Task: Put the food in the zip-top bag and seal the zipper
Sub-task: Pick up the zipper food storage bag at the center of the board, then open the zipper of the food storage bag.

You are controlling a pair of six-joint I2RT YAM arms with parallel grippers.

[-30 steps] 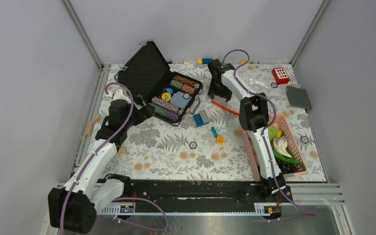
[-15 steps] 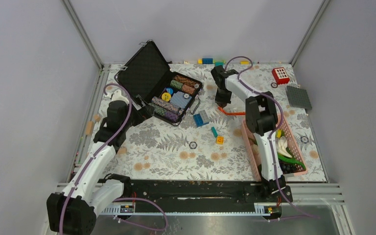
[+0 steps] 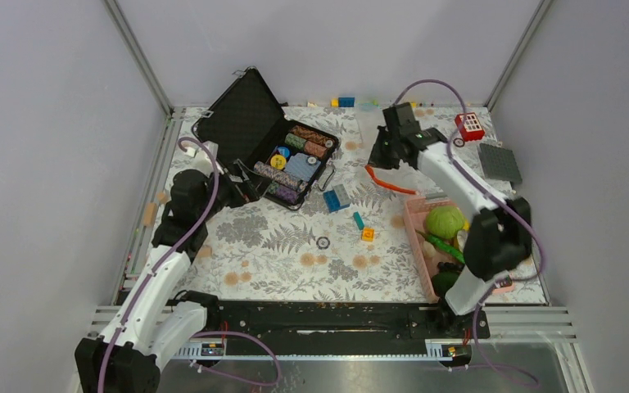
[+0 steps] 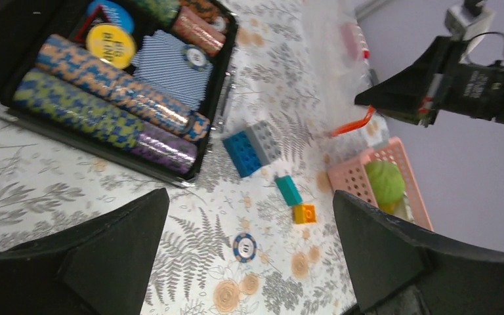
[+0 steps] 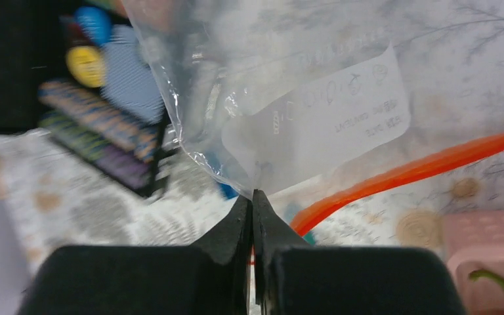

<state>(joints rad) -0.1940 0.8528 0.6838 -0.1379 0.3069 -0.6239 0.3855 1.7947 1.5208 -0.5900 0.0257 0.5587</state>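
container 1, pink plastic basket (image 3: 417, 246): sitting at the near right of the table, partly under the right arm's elbow. it is holding the round light-green cabbage (image 3: 445, 221) at its far end, long green pods (image 3: 445, 246) across the middle and a dark green piece (image 3: 444, 283) at the near end (anything further in is lying hidden beneath the arm)

container 2, black case (image 3: 242, 123): lying open at the far left, lid leaning back, its tray carrying rows of poker chips (image 3: 295, 160) on edge

container 3, zip-top bag (image 5: 315, 111): clear film hanging limp at the far middle of the table, white label facing the right wrist camera, cloth and case showing through it. the zipper (image 3: 386, 182) is hanging as an orange-red strip above the cloth between the case and the basket's far end

right gripper (image 5: 252, 197): fingers pressing fully together, pinching a fold of the bag's film just above the strip

left gripper (image 4: 249, 193): fingers spreading wide, gripping nothing, hanging over the cloth just beside the case's near edge

loose items: blue and grey bricks (image 3: 336, 197), a teal brick (image 3: 359, 220), an orange brick (image 3: 368, 234) and a single chip (image 3: 323, 242), all lying between case and basket

edges: aluminium rails (image 3: 168, 139) are framing the cloth, with grey walls rising close behind them; bare fern print (image 3: 278, 262) is showing across the near middle, between the left arm and the basket
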